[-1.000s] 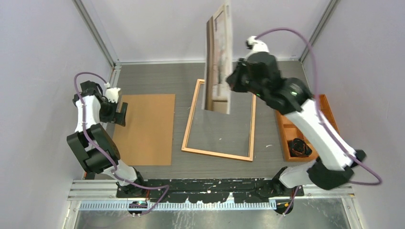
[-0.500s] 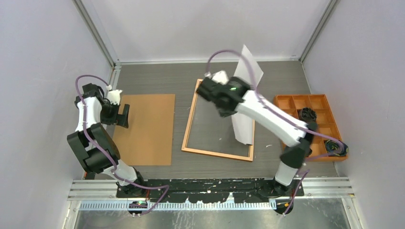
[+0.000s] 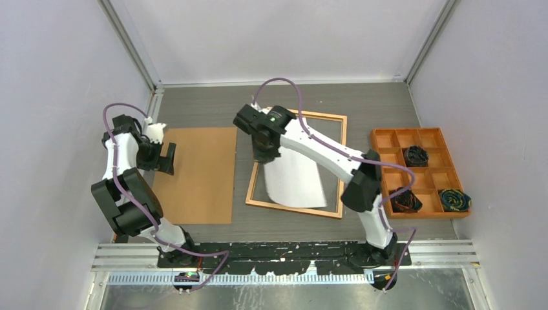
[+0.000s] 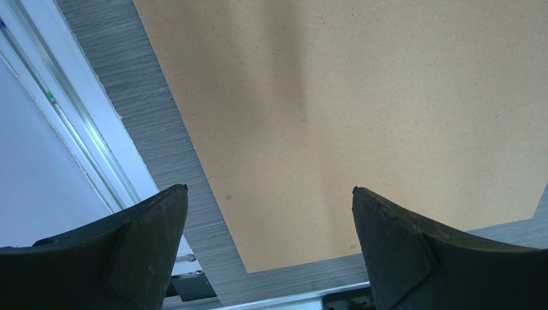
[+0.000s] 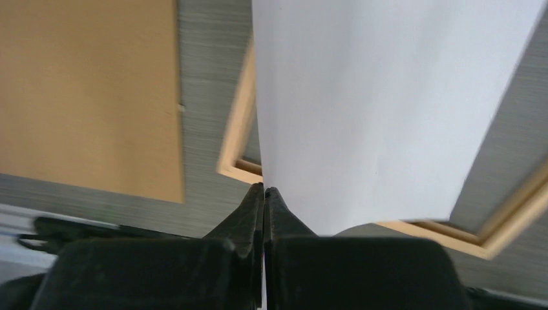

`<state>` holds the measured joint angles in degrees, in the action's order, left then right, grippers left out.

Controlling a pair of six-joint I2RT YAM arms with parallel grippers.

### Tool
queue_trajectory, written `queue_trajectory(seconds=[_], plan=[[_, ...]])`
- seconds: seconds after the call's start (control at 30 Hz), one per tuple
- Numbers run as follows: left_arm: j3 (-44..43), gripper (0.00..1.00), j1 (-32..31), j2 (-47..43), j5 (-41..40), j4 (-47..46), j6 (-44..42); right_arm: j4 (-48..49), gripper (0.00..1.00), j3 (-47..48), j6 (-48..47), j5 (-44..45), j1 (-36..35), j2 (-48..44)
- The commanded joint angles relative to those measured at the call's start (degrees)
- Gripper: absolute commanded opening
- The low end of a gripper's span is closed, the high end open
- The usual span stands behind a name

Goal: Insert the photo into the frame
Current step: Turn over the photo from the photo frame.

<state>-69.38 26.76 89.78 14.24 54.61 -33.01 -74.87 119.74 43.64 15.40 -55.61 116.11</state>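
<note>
The photo shows its plain white back and lies tilted over the glass of the frame, its far-left edge raised. My right gripper is over the frame's left side and shut on that edge. In the right wrist view the gripper pinches the white sheet above the frame's wooden border. My left gripper is open and empty, low over the left edge of the brown backing board. The board also shows in the left wrist view between the spread fingers of the left gripper.
An orange compartment tray with dark bundles in some cells stands at the right. The backing board lies just left of the frame. Grey walls and metal rails close in the table on three sides.
My right arm swung left and down from the back, turning the photo from upright to white side up over the frame. The left arm barely moved.
</note>
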Motion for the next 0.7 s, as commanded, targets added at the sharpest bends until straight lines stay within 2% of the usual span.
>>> queue_trajectory(seconds=[0.0, 0.1, 0.2, 0.43, 0.67], plan=[[0.49, 1.00, 0.36, -2.95, -0.62, -1.20, -0.85, 5.08, 0.01, 11.31, 8.51, -12.41, 1.60, 9.41], [0.98, 1.00, 0.38, -3.27, -1.04, -1.56, -1.23, 5.26, 0.01, 14.69, 11.23, -14.52, 1.65, 14.54], [1.09, 1.00, 0.36, -3.04, -1.52, -1.78, -1.58, 6.49, 0.01, 13.93, 14.38, -14.38, 1.75, 15.83], [0.97, 1.00, 0.32, -1.98, -1.97, -1.69, -1.66, 9.95, 0.01, 4.92, 23.35, -6.91, 2.61, 11.38], [1.06, 1.00, 0.38, -2.26, -2.64, -1.63, -2.24, 7.88, 0.01, 4.35, 21.43, -2.71, 3.53, 11.10]])
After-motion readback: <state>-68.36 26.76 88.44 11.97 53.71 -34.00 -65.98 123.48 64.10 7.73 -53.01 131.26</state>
